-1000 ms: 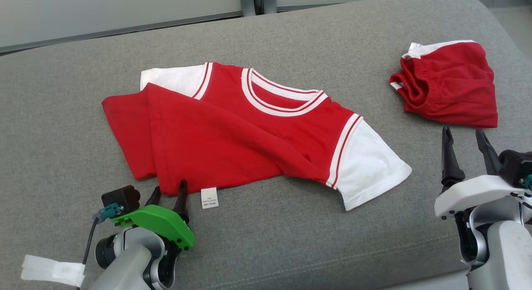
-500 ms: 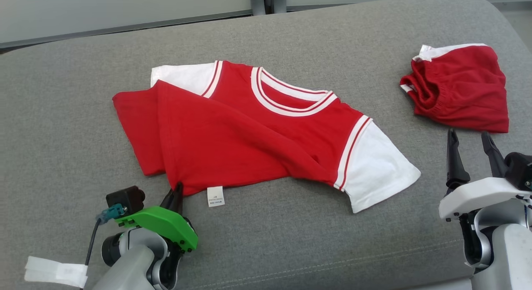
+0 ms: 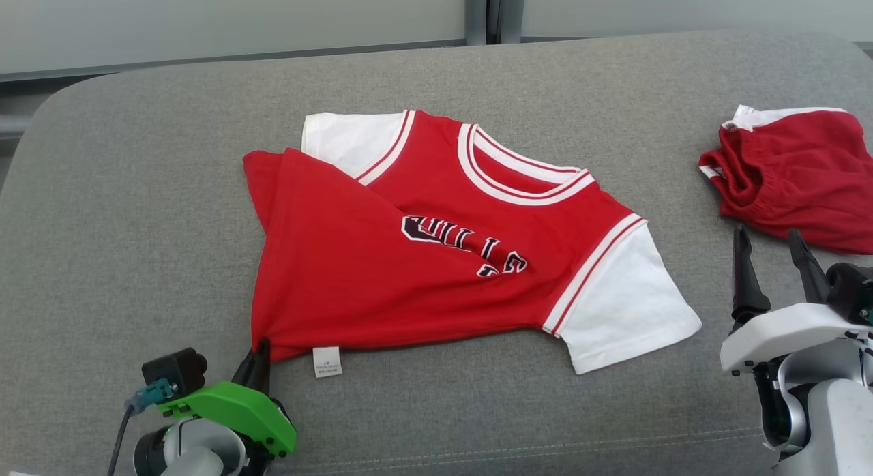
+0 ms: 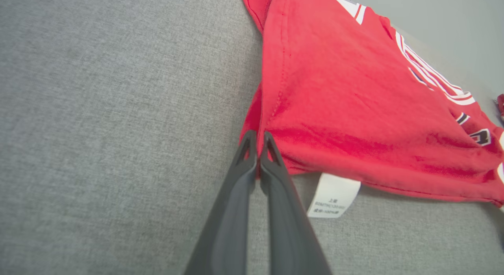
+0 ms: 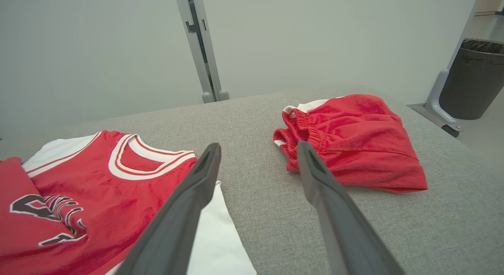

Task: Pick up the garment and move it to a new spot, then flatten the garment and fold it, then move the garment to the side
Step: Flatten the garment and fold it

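Left tool (image 3: 261, 345), spread before, now pinches the shirt (image 3: 327, 271) corner, and lettering (image 3: 464, 247) is newly uncovered. Right tool (image 3: 767, 232) stays spread beside the shorts (image 3: 798, 183).

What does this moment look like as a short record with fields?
surface: grey cushion
shirt: red, white sleeves, partly folded over itself
left gripper: shut on the shirt's hem corner
right gripper: open, empty, near the shorts
shorts: red, bunched, apart from the shirt
label: white, at the hem beside the left gripper
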You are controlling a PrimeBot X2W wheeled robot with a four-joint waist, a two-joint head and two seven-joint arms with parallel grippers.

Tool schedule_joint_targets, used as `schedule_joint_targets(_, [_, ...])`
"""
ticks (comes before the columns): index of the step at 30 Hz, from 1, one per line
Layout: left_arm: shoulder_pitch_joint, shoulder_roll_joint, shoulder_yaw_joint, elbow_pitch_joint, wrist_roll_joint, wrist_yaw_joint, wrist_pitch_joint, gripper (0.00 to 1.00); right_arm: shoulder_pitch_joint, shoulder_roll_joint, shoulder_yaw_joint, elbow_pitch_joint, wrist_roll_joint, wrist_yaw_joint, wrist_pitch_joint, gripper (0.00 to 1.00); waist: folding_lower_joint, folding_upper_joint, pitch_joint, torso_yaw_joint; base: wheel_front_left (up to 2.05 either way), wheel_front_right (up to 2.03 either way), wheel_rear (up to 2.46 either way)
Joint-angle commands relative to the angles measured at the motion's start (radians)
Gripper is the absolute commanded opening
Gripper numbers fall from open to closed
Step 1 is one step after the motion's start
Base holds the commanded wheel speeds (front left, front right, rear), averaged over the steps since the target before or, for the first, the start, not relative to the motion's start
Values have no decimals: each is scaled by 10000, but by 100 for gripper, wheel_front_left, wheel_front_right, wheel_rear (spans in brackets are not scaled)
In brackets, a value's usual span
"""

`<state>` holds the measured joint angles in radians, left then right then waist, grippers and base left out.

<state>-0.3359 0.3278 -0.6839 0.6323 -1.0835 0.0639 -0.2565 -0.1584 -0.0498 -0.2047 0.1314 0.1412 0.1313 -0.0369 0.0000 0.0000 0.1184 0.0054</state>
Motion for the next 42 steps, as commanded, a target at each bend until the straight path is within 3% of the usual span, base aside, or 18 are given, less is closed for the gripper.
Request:
schedule_joint_targets(1, [234,43,25,-141,-118,142,43,0,114,-20,-9,37,90,-11,-10,100,0,0,-80,79,0,0,0])
schedule_joint_targets(10, [676,-102,73,-324,-330,593,226,0,90,-19,129,78,39,-11,73,100,0,0,-236,-90,0,0,0])
schedule_joint_targets(12, [727,-91,98,-296,-356,648,209,58,119,-19,151,97,45,-11,86,100,0,0,-283,-148,0,0,0])
schedule_joint_targets(13, [749,-88,110,-285,-371,674,203,100,136,-20,152,99,48,-11,81,100,0,0,-303,-167,0,0,0])
schedule_joint_targets(23, [957,234,354,-403,-198,710,52,100,336,-20,55,61,11,-11,12,100,0,0,-622,-175,0,0,0])
schedule_joint_targets(30, [1265,668,972,-1963,618,1026,-85,100,610,-19,109,-341,-98,-11,3,100,0,0,-1153,-14,0,0,0])
schedule_joint_targets(42, [2928,892,2127,-5543,2341,2012,-83,100,1273,-14,884,-1247,-125,-11,367,100,0,0,-1694,-18,0,0,0])
